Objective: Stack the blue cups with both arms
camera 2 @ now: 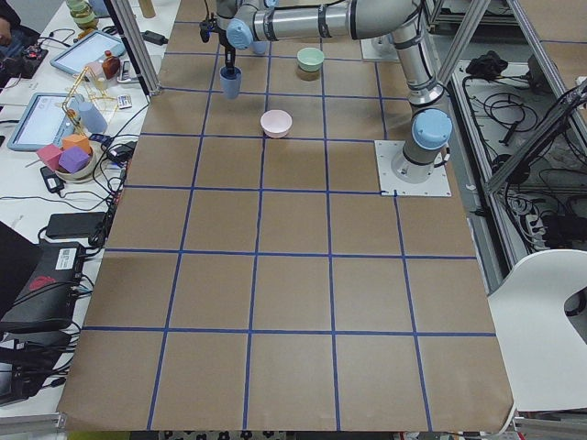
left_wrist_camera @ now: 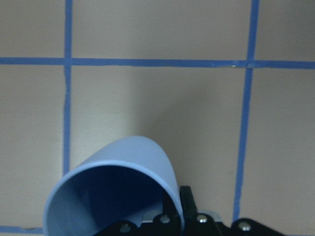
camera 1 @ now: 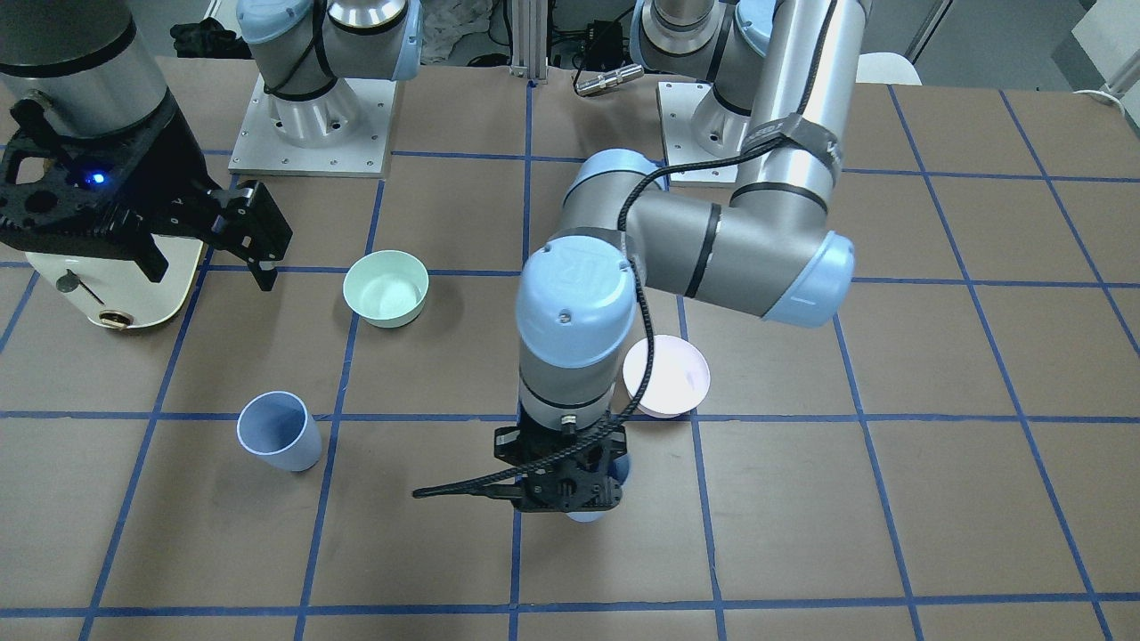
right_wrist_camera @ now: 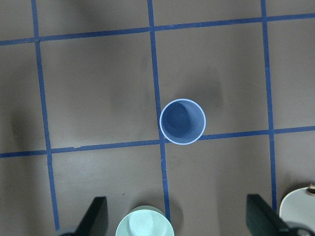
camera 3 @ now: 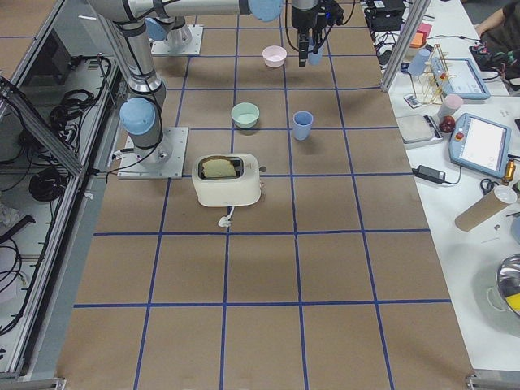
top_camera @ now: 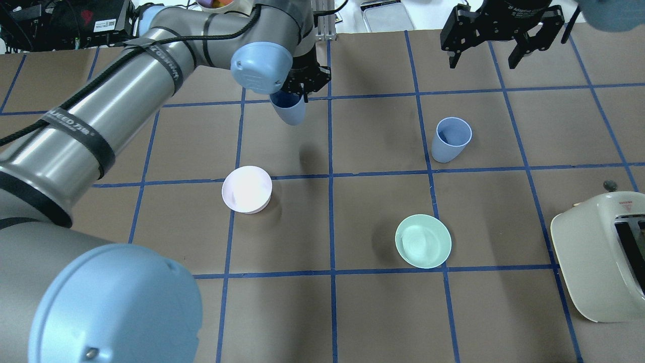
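My left gripper (camera 1: 570, 494) is shut on one blue cup (top_camera: 290, 109), gripping its rim and holding it above the table at the far side. The left wrist view shows this cup (left_wrist_camera: 118, 191) open side up and tilted against a finger. The other blue cup (top_camera: 451, 139) stands upright on the table, also seen in the front view (camera 1: 278, 433) and straight below the right wrist camera (right_wrist_camera: 182, 122). My right gripper (top_camera: 499, 48) is open and empty, high above the table, apart from that cup.
A pale pink bowl (top_camera: 247, 189) sits near the left arm. A mint-green bowl (top_camera: 423, 241) sits nearer the robot than the standing cup. A cream toaster (top_camera: 599, 262) stands at the right edge. Blue tape lines grid the brown table.
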`<state>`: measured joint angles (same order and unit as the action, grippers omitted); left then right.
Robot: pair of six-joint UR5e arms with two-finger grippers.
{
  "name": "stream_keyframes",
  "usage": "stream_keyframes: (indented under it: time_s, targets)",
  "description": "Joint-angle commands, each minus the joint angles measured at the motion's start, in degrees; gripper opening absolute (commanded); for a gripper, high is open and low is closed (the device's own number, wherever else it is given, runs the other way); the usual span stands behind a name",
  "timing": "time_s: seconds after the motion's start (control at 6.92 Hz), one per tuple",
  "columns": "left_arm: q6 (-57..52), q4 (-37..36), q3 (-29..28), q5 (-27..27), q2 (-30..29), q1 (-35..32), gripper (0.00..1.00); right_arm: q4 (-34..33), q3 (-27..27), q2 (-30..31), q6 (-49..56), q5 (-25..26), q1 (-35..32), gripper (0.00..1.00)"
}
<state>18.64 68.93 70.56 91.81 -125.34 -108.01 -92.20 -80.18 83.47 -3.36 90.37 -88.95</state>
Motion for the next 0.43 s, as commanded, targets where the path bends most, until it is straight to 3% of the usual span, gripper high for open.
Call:
stream_keyframes:
  time_s: [0.0, 0.14, 0.29]
  targets:
    - [0.62, -0.55, -1.31, -1.89, -3.41, -3.34, 0.00, 0.00, -0.06, -0.06, 0.02, -0.10, -0.08, 1.00]
    - [0.35, -0.20, -1.13, -1.99, -4.20, -3.52, 0.00, 0.00, -0.06, -0.06, 0.02, -0.02, 0.01, 1.00]
    - [-0.09, -0.02, -1.04, -1.29, -4.38, -3.52, 0.25, 0.00, -0.15, -0.06, 0.02, -0.01, 0.01, 1.00]
